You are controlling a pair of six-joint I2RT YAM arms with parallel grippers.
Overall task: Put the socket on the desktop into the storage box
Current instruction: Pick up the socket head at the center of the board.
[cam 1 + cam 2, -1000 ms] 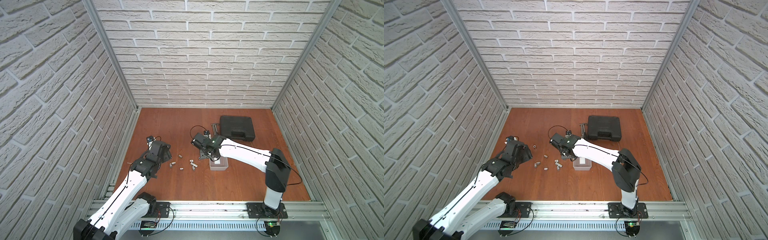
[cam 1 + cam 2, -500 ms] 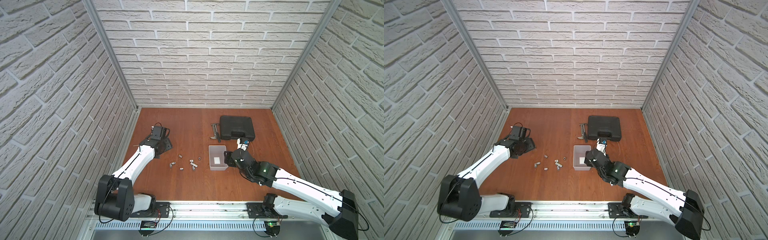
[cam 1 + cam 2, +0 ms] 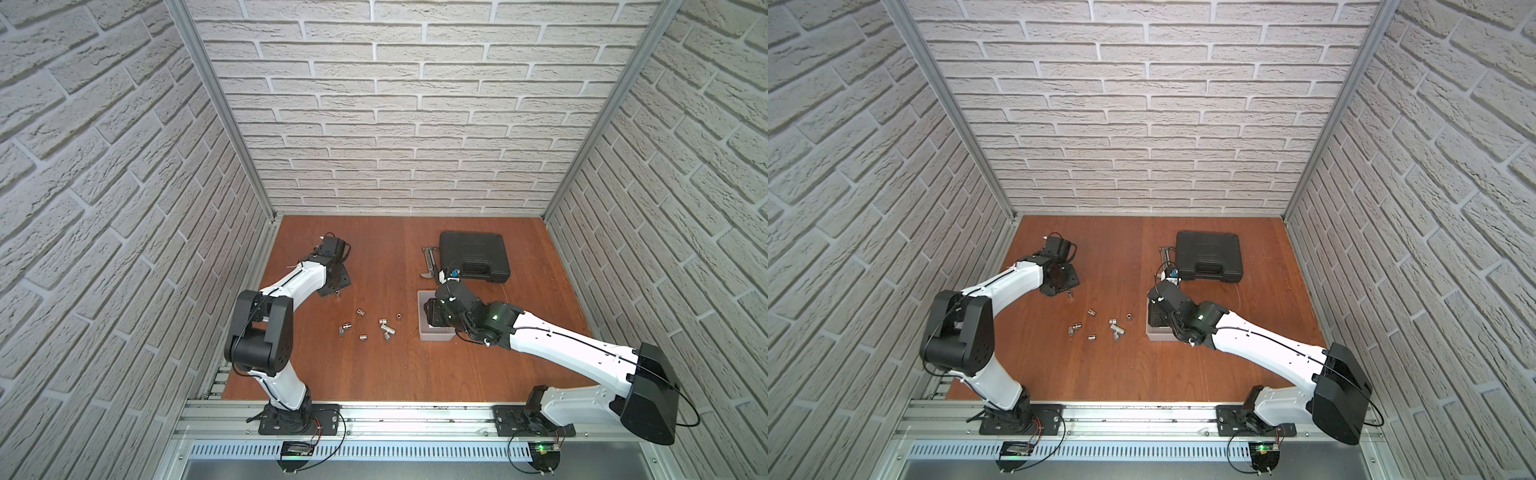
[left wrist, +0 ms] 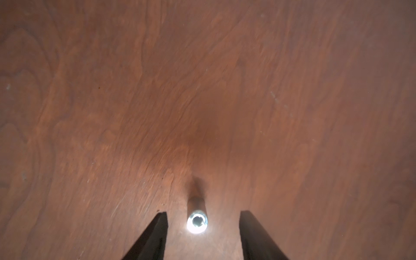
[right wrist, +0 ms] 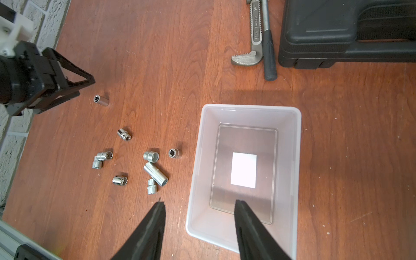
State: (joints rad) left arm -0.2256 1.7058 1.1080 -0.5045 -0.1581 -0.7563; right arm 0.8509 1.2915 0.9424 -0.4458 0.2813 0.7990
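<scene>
Your left arm rises from its base to a raised elbow, and its forearm slopes down to the far left part of the flat reddish-brown wood-grain desktop (image 3: 374, 374). There your left gripper (image 4: 202, 213) points down at the wood, its black fingers (image 4: 155, 234) parted. They straddle one small chrome cylindrical socket (image 4: 197, 221) standing upright, and neither finger touches it. Your right arm stretches low from its base toward the middle. Your right gripper (image 5: 199, 202) hangs over an edge of the translucent greyish-white rectangular plastic storage box (image 5: 247, 107). Its fingers are spread and hold nothing, one above the box and one above bare wood. You have nine sockets, all on the desktop: the one at your left gripper and eight scattered between it and the box, the longest socket (image 5: 155, 171) among them. The one box holds only a white square (image 5: 243, 170). Beyond it lies one black handled plastic tool case (image 3: 473, 253). Just beside that are one grey metal pipe wrench (image 5: 255, 29) and one steel-shafted tool with a black grip (image 5: 269, 51).
</scene>
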